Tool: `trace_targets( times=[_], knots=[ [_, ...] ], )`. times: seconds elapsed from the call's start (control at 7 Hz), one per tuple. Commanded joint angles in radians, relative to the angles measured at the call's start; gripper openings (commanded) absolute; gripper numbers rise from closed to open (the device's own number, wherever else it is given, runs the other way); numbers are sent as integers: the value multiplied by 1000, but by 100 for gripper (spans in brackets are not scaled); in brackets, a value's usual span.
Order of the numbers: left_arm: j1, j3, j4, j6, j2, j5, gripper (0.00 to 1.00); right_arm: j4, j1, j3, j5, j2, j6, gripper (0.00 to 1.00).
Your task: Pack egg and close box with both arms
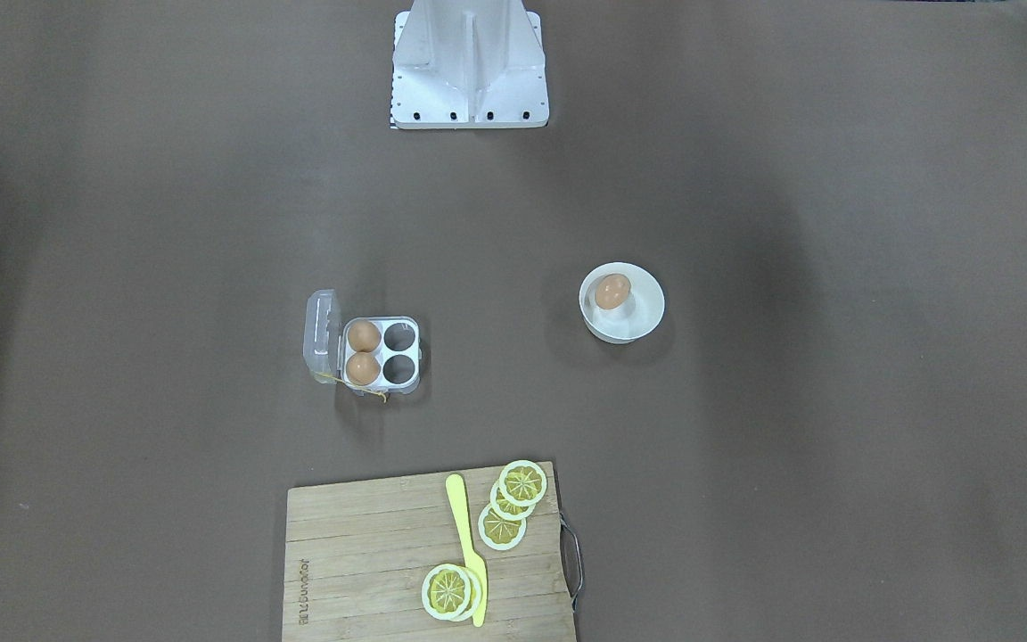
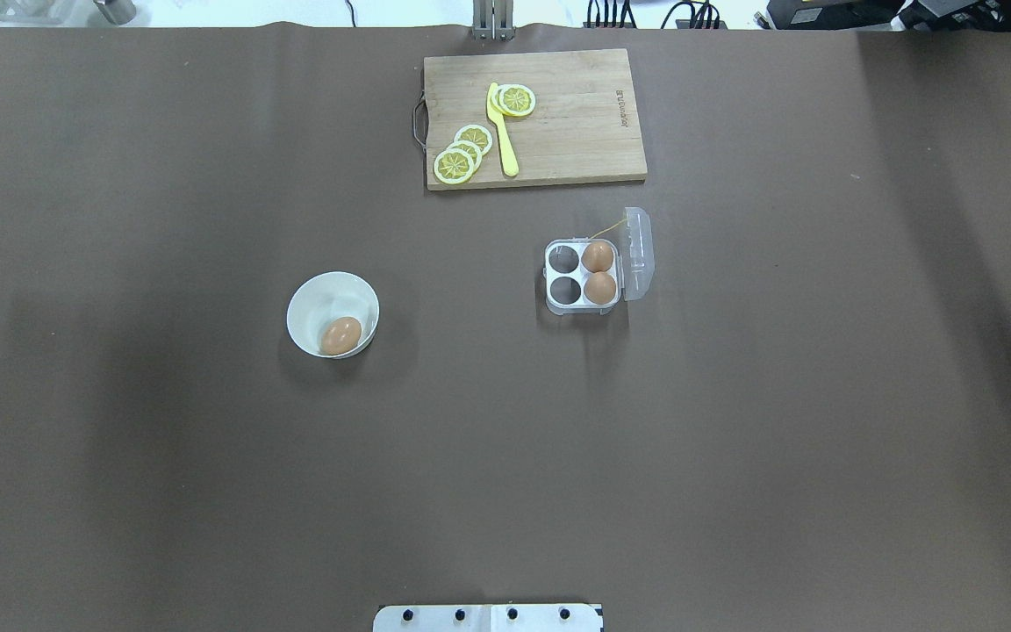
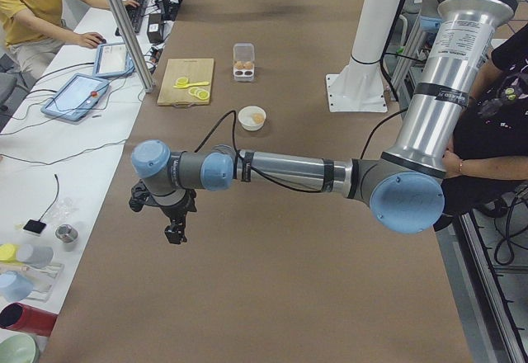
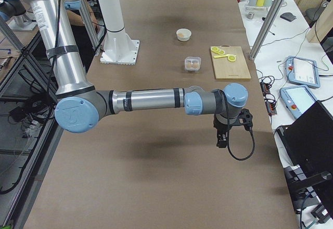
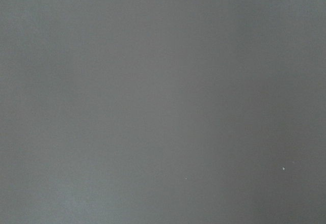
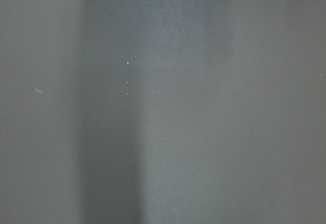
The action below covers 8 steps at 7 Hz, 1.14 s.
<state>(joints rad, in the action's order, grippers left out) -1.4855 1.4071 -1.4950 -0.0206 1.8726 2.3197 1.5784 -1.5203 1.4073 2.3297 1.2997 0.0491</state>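
Left claw [image 3: 175, 234] hangs well off to the side (open or closed, you cannot tell; likewise the right claw [image 4: 222, 142]), so bring it squarely above the egg [image 2: 340, 335] in the bowl [image 2: 311, 300] before descending gently.

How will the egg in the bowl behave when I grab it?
Likely slippery and apt to roll: the egg is smooth and rounded, lying loose on its side in the bowl. Probably fragile: it looks like a real shelled egg, so pinch gently.

Opposed top-down views, shared table [image 2: 119, 439]
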Motion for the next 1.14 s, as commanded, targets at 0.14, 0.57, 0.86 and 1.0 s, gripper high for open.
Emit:
trace_targets(
  times=[0.14, 0.57, 0.86, 1.0],
  knots=[
    [221, 110, -2, 83, 127, -36, 98, 2, 2, 5, -10, 6, 0, 100],
    [362, 159, -37, 248, 192, -36, 97, 2, 6, 4, -12, 9, 0, 100],
    [460, 164, -126, 370, 191, -36, 97, 2, 8, 6, -10, 18, 0, 100],
    [497, 171, -149, 401, 191, -36, 97, 0, 8, 6, -10, 23, 0, 100]
  ],
)
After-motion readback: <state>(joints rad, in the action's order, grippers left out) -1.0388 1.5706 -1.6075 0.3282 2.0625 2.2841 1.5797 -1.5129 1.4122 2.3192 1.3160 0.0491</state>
